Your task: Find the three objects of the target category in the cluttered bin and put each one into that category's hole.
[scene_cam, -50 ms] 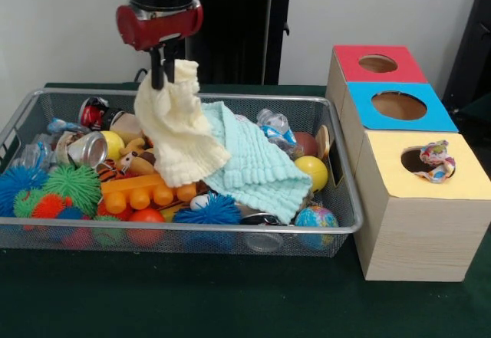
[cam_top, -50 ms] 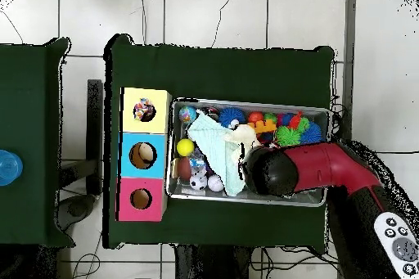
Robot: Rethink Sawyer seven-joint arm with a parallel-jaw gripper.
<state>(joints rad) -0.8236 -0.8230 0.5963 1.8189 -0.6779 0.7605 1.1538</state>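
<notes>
The pincer was closed on the top corner of a cream cloth, which hung from it in a long fold above the wire bin; being pinched by one corner, the cloth drooped under its own weight, its lower end resting on the clutter. Just beside it lay a pale green cloth, spread over the middle of the bin and touching the cream one; it looked like a second item of the same kind, waiting its turn. Around them sat spiky balls, a tin can, a yellow ball, a globe ball and orange blocks. To one side stood three boxes in a row; the yellow box nearest, its hole already plugged by a crumpled patterned rag, then the blue box and the red box. In the overhead view the arm reached across the bin's edge. Judging by the rag, the yellow hole was probably for cloths; the cream cloth would need lifting clear of the bin wall before it could be carried there.
</notes>
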